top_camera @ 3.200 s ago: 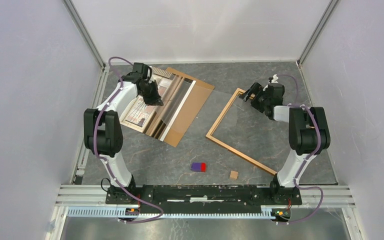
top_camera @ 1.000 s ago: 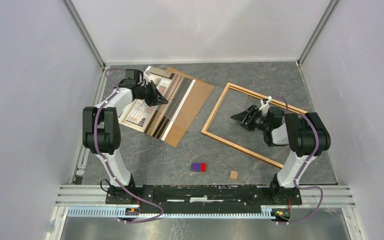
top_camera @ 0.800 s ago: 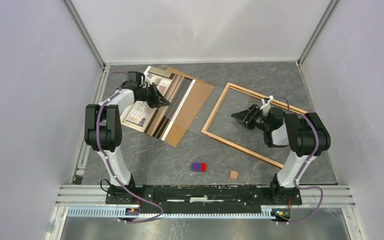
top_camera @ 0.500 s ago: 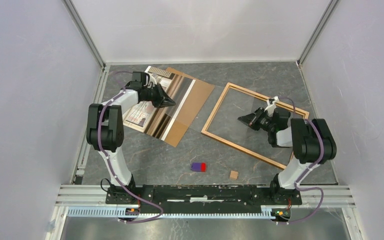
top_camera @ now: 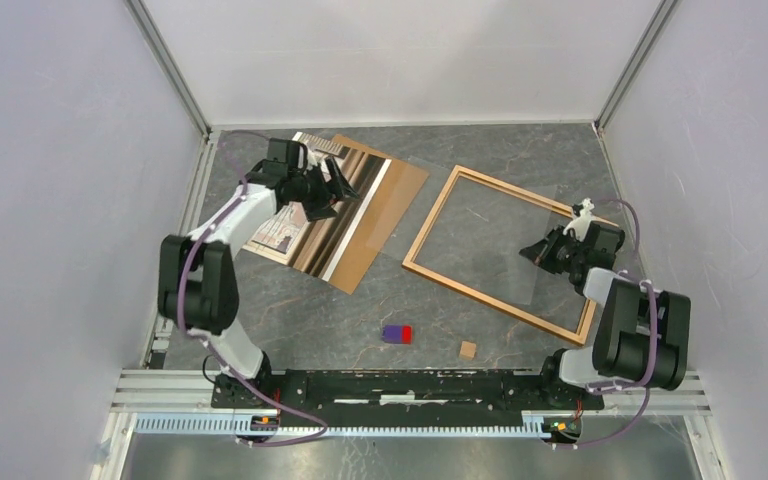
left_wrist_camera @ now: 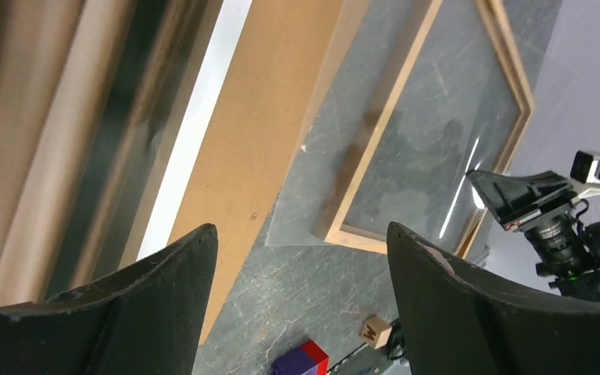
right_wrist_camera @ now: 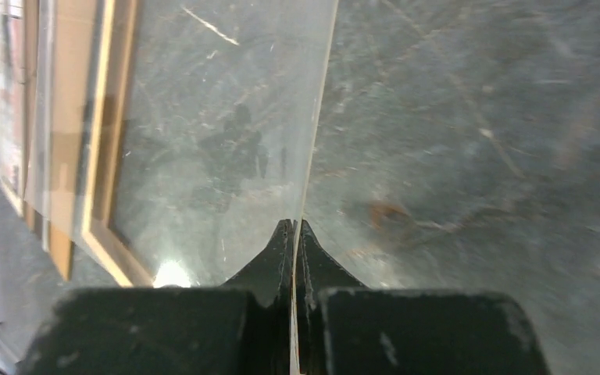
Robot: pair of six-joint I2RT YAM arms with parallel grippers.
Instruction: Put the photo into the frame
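The frame of light orange-brown wood lies flat right of centre. A clear sheet lies across it. My right gripper is at the frame's right side, shut on that sheet's edge. In the right wrist view the sheet's thin edge runs straight into the closed right gripper, with the frame at left. The photo lies at the left on a brown backing board. My left gripper hovers over the photo, open and holding nothing; in its own view a purple-and-red block and a small wooden cube show between the fingers.
A purple-and-red block and a small wooden cube sit near the front; the left wrist view shows the block and the cube too. Grey walls enclose the table on three sides.
My left gripper opened and shifted right over the photo. My right gripper shut on the clear sheet's edge and drew back toward the frame's right side.
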